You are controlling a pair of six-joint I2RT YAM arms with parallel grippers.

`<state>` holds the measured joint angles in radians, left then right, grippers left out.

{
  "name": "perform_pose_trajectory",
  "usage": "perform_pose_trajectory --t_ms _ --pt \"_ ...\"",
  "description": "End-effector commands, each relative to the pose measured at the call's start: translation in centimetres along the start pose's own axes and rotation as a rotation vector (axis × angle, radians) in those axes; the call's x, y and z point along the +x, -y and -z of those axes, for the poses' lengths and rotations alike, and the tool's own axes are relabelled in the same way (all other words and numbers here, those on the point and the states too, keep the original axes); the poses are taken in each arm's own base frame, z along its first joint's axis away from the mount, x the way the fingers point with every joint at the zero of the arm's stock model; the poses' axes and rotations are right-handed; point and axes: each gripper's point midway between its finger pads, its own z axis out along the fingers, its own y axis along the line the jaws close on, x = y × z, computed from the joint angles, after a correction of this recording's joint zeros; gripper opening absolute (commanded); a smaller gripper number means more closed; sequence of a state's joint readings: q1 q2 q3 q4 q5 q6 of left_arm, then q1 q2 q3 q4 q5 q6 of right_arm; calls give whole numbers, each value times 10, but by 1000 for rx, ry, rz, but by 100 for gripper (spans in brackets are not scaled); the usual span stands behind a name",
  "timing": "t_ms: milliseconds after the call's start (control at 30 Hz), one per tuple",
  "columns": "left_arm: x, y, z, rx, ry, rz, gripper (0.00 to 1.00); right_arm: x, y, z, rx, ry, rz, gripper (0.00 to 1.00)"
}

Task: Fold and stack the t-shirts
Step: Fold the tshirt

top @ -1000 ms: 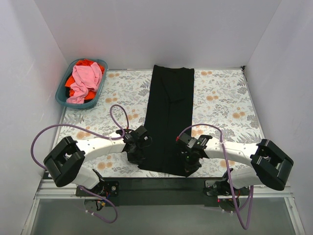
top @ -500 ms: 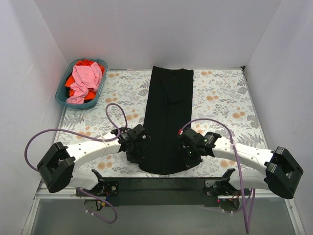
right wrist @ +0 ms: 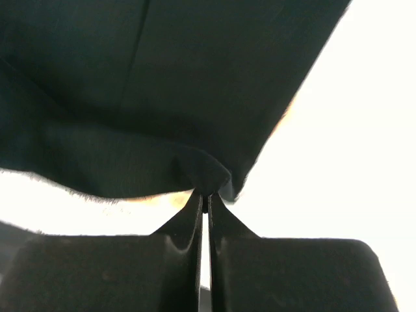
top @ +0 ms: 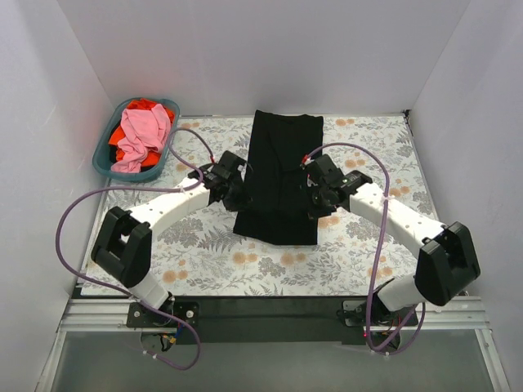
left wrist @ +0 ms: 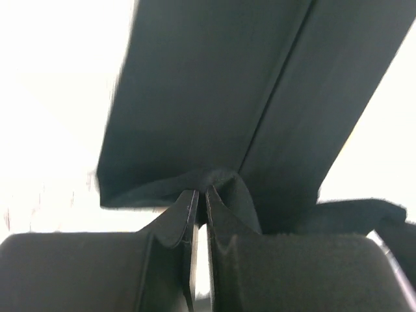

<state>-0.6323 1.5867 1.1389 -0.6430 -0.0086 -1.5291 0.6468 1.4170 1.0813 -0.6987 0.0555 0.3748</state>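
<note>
The black t-shirt [top: 282, 159], folded into a long strip, lies down the middle of the table with its near end lifted and doubled back over itself. My left gripper [top: 238, 193] is shut on the strip's left near corner and my right gripper [top: 315, 201] is shut on its right near corner. In the left wrist view the jaws [left wrist: 201, 192] pinch a bunch of black cloth [left wrist: 214, 84]. The right wrist view shows its jaws [right wrist: 205, 196] nipping the hem of the same cloth [right wrist: 162, 84]. A pink t-shirt [top: 144, 131] and an orange-red one [top: 144, 104] lie crumpled in the basket.
The teal plastic basket [top: 104, 161] stands at the table's far left corner, against the left wall. A floral cloth [top: 372, 163] covers the table. White walls close in the left, back and right sides.
Both grippers have carried the black t-shirt's near end away from the front edge toward the table's middle, so the strip now looks much shorter. Both arms have stretched forward.
</note>
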Motion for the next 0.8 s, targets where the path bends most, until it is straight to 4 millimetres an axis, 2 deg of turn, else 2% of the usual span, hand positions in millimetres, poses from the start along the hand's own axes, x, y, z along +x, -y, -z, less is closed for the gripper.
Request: perform_pose_trajectory --t_ms 0,67,133,200,367,400,533,633,767 --pt "-67 30 0 103 166 -51 0 -46 25 -1 83 94 61 1" --pt "-91 38 -10 132 210 -75 0 -66 35 -2 99 122 46 1" --pt "-109 38 -15 144 234 -70 0 -81 41 -9 110 150 48 1" --pt "-130 40 -25 152 270 -86 0 -90 52 -15 128 159 38 1" --pt "-158 53 -41 197 303 -125 0 -119 73 -20 162 217 22 1" --pt "-159 50 -49 192 300 -137 0 -120 75 -24 165 211 19 1" --pt "-170 52 -62 201 316 -148 0 -132 88 -29 177 225 5 1" --pt "-177 46 -72 192 320 -135 0 -143 94 -31 176 242 -7 1" --pt "-181 39 -84 178 312 -123 0 -146 99 -42 172 234 -12 1"
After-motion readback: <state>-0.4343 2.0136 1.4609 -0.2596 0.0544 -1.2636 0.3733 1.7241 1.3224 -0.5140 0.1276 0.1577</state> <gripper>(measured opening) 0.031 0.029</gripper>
